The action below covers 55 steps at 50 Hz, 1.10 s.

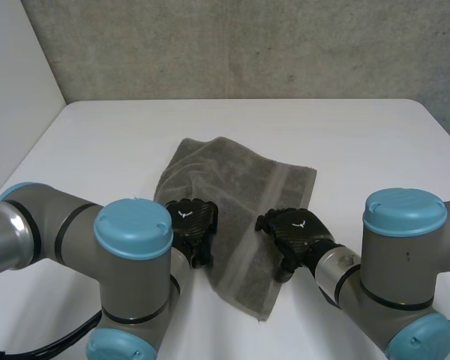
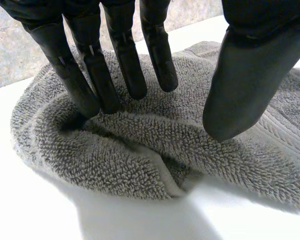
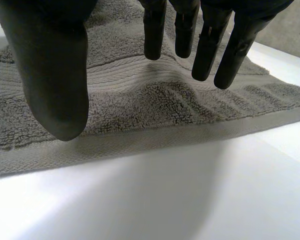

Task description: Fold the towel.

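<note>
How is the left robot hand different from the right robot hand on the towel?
The left robot hand sits at the towel's rumpled, rolled-up edge; the right robot hand is at a flat edge with a smooth hem. The left robot hand's fingertips are over the fluffy cloth; the right robot hand's fingertips seem to hang just above it. Both are black, with straight, spread fingers, holding nothing.

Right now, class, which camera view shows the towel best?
The head view: the towel lies nearly whole on the table. The left wrist view gives a bunched edge at the left hand; the right wrist view, a flat hemmed edge.
</note>
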Each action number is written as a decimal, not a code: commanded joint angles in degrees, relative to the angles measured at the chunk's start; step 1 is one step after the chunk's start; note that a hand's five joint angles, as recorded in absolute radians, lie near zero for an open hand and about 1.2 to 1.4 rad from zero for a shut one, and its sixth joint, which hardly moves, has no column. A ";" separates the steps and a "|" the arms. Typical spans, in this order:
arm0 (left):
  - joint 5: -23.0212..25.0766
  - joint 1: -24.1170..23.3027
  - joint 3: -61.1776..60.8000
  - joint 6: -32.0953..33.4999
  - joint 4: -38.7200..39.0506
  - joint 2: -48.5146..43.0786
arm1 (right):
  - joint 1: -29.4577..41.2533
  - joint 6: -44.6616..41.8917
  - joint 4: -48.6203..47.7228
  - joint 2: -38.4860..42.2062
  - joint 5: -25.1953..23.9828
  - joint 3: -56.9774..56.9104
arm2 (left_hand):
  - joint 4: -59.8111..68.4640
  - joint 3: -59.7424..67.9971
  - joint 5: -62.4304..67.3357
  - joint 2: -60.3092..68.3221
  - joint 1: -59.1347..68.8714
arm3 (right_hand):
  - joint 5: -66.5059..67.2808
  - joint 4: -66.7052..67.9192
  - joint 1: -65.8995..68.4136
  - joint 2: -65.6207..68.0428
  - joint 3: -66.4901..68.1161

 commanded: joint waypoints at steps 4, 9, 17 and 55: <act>6.48 2.47 -5.77 3.91 10.34 5.26 | 0.29 -14.01 3.20 -0.28 -0.04 -1.98 | -30.65 -30.75 -40.56 -30.81 -30.59 | -4.68 -4.42 -4.56 -2.53 -3.80; 6.57 2.47 -5.77 3.91 9.46 5.44 | 0.11 -14.01 3.55 -0.37 0.31 -2.50 | -30.65 -30.75 -40.56 -30.81 -30.59 | -4.68 -4.42 -4.55 -2.53 -3.80; 6.48 2.47 -5.77 3.91 9.37 5.61 | 0.03 -13.57 3.02 -0.81 0.23 -1.89 | -30.15 -30.25 -40.06 -30.30 -30.08 | -4.84 -4.59 -4.72 -2.69 -3.97; 6.48 16.10 -13.06 3.91 7.26 11.15 | 4.16 -3.73 1.36 -3.19 -7.16 6.37 | -39.74 -39.84 -49.65 -39.89 -39.67 | -11.15 -10.89 -11.03 -9.00 -10.27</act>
